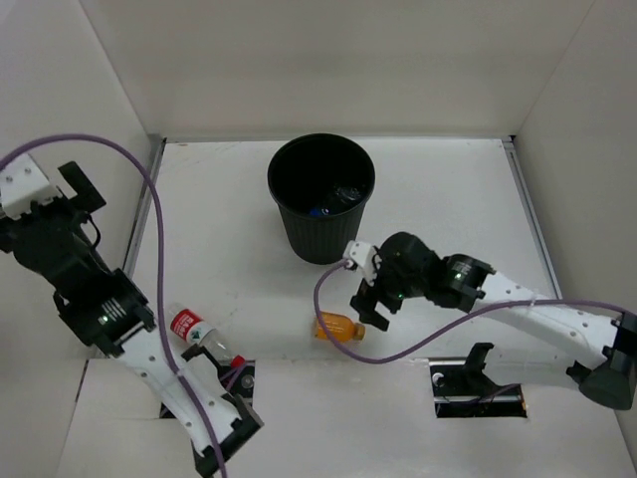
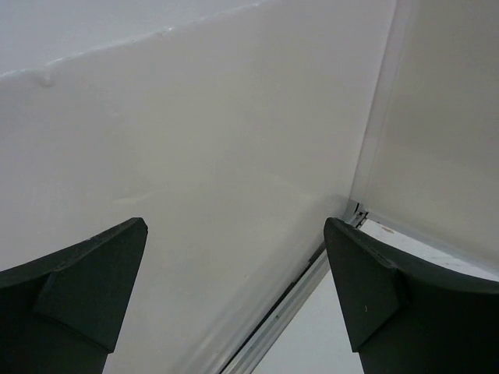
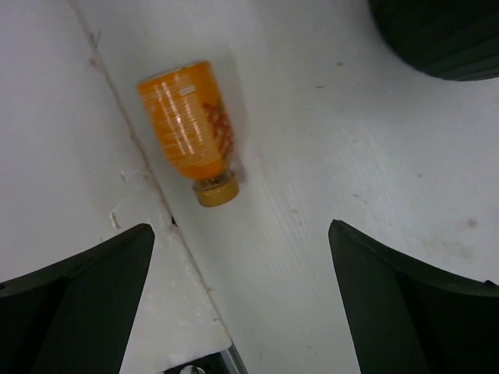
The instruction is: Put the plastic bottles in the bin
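Note:
The black bin (image 1: 320, 224) stands at the table's middle back; clear bottle shapes and a bit of blue (image 1: 320, 210) lie inside it. The orange bottle (image 1: 338, 327) lies on its side in front of the bin. My right gripper (image 1: 370, 304) hovers just right of it, open and empty. In the right wrist view (image 3: 242, 265) the orange bottle (image 3: 187, 125) lies ahead and to the left of the jaws, cap toward them, and the bin's wall (image 3: 437, 39) is at the top right. The red-labelled, red-capped bottle (image 1: 204, 339) lies beside the left arm. My left gripper (image 1: 85, 191) is raised at the far left, open and empty (image 2: 234, 257).
White walls enclose the table on three sides. A metal rail (image 1: 144, 214) runs along the left wall's foot. A raised white ledge (image 1: 338, 418) with two cut-outs for the arm bases spans the near edge; the orange bottle lies against its seam (image 3: 148, 187).

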You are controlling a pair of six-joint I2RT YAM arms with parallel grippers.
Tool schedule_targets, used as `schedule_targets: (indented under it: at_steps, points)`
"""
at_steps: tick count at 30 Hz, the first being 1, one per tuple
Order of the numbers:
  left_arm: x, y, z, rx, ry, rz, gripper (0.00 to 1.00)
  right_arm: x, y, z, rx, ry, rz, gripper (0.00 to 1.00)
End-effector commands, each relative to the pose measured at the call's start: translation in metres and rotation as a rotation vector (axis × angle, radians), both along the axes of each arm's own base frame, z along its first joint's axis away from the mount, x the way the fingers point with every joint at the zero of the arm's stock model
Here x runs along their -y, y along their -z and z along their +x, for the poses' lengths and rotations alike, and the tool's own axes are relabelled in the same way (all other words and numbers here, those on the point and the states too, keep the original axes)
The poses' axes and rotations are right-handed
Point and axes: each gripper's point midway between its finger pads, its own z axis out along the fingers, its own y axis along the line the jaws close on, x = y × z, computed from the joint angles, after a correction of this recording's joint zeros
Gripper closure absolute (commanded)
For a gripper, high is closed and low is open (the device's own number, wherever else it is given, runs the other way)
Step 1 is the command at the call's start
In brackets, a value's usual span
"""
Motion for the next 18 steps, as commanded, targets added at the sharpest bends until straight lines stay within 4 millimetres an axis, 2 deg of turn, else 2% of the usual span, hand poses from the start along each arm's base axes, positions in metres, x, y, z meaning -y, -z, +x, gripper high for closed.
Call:
schedule_targets:
  at_steps: [1,6,10,13,18]
  points:
    - [0.014,0.03,-0.004,-0.074,0.079,-0.015,0.0,-0.029,0.016,-0.008,0.027,-0.014,0.035,0.0]
    - [0.023,0.02,-0.014,-0.016,0.066,-0.034,0.0,-0.059,0.055,-0.024,0.022,-0.062,0.011,0.0]
    - [0.026,0.011,-0.016,0.017,0.071,-0.048,0.0,-0.08,0.073,-0.029,0.021,-0.106,-0.005,0.0]
    - [0.03,0.007,-0.018,0.026,0.079,-0.04,0.0,-0.093,0.088,-0.027,0.035,-0.121,-0.02,0.0]
    - [0.039,0.006,-0.021,0.026,0.106,-0.017,0.0,-0.105,0.12,-0.01,0.075,-0.12,-0.085,0.0]
